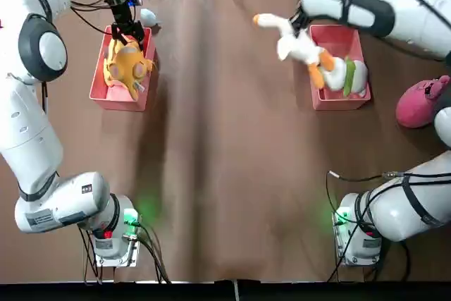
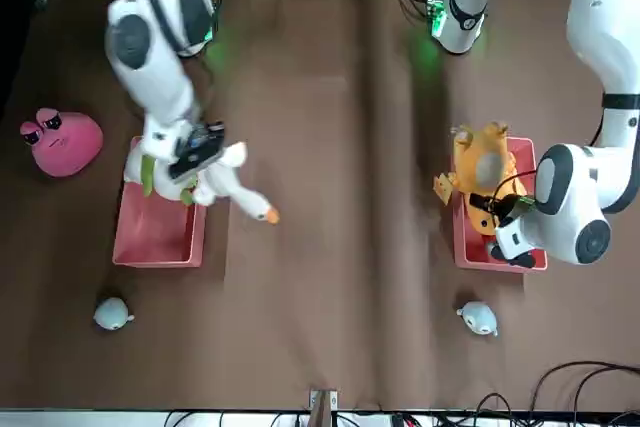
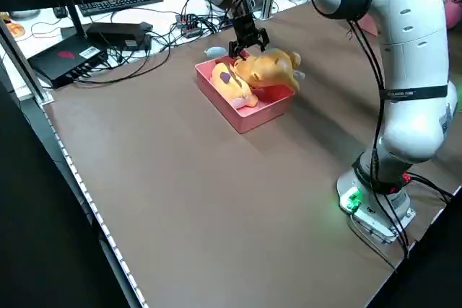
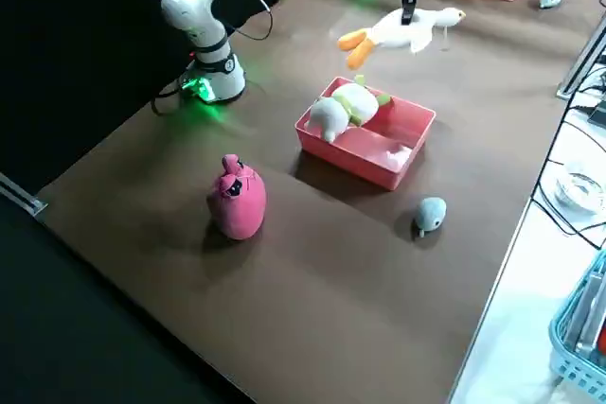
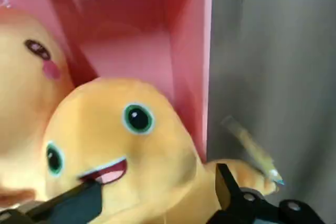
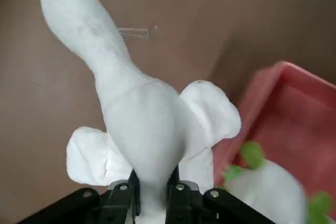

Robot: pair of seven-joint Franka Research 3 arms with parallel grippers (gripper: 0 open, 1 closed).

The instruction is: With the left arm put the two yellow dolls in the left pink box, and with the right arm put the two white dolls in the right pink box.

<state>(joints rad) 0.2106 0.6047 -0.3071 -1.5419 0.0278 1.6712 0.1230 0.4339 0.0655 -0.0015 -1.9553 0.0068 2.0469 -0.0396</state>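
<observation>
My left gripper (image 1: 130,32) hangs open just above the left pink box (image 1: 120,100), its fingers (image 5: 79,205) spread to either side of a yellow doll (image 5: 121,145). That doll (image 1: 132,61) lies on top of the box, leaning over its rim. A second yellow doll (image 3: 231,84) lies inside beside it. My right gripper (image 6: 155,184) is shut on a white goose doll (image 1: 299,47), held in the air over the inner edge of the right pink box (image 1: 342,100). Another white doll (image 1: 350,75) with green parts rests in that box.
A pink plush (image 1: 421,101) sits on the table outside the right box. Two small grey-blue dolls lie near the far edge, one (image 2: 480,319) by the left box and one (image 2: 112,314) by the right box. Cables run along the far edge.
</observation>
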